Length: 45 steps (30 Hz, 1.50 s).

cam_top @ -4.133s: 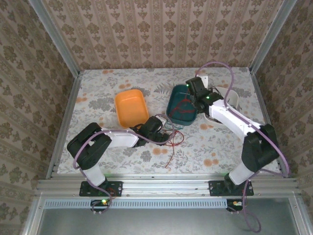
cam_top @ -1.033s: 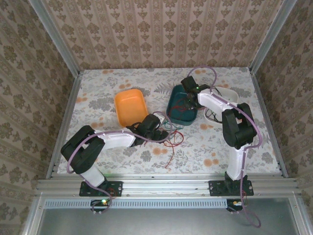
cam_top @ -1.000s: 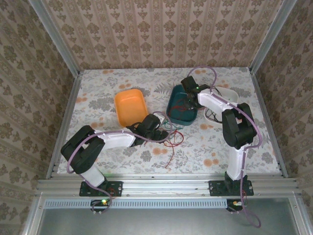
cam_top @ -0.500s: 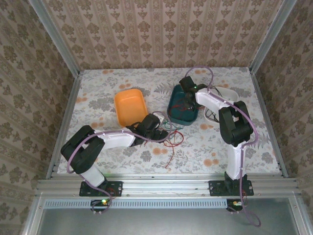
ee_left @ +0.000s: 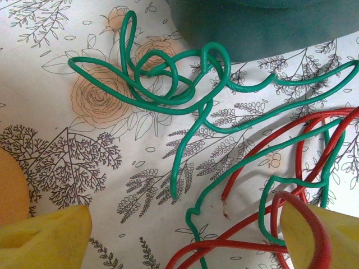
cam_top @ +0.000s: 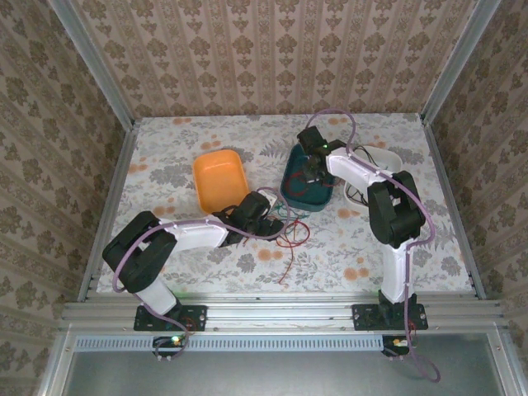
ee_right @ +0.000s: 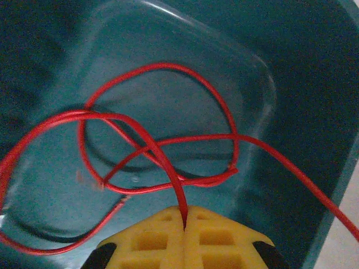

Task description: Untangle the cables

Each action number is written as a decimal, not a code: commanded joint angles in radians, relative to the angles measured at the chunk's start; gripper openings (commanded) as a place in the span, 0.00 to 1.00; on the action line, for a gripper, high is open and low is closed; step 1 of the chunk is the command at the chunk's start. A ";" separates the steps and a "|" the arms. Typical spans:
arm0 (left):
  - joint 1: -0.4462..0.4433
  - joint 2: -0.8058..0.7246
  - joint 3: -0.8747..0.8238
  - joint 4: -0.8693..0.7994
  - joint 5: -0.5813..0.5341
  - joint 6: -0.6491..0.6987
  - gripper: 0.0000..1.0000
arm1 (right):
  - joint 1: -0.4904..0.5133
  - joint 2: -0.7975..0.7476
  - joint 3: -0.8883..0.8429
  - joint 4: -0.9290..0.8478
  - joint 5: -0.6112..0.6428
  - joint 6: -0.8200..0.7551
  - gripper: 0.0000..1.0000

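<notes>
In the right wrist view my right gripper (ee_right: 184,223) is shut on a red cable (ee_right: 160,65), whose loops lie on the floor of the teal tray (ee_right: 314,67). From above, that gripper (cam_top: 309,168) reaches down into the teal tray (cam_top: 289,191). My left gripper (ee_left: 185,246) hangs open low over the table. Its yellow fingers (ee_left: 47,235) straddle a knotted green cable (ee_left: 178,165) and red cables (ee_left: 263,147). One red loop lies against the right finger. From above, the left gripper (cam_top: 266,213) sits over this tangle (cam_top: 289,233).
An empty orange tray (cam_top: 221,180) lies left of the teal one, just beyond the left gripper. A white tray (cam_top: 388,159) with dark cable stands to the right, behind the right arm. A red strand (cam_top: 287,266) trails toward the near edge.
My right gripper has closed on the red cable in the teal tray, and its arm has shifted slightly left over the tray. The left arm has stayed still.
</notes>
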State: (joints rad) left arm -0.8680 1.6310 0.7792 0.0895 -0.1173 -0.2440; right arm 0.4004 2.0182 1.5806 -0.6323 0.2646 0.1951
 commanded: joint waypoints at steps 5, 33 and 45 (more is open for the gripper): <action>0.008 -0.010 0.004 -0.022 0.000 -0.023 0.88 | 0.006 -0.039 0.056 0.035 -0.204 0.110 0.01; 0.010 -0.038 0.015 -0.050 -0.021 -0.008 0.88 | -0.002 -0.184 -0.197 0.311 -0.170 0.260 0.38; 0.012 -0.050 0.013 -0.036 -0.030 -0.012 0.88 | 0.034 -0.475 -0.418 0.289 -0.219 0.240 0.40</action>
State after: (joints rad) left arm -0.8680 1.6108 0.7792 0.0528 -0.1276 -0.2543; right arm 0.4068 1.5974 1.2453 -0.3096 0.1112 0.4458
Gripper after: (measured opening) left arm 0.881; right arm 0.395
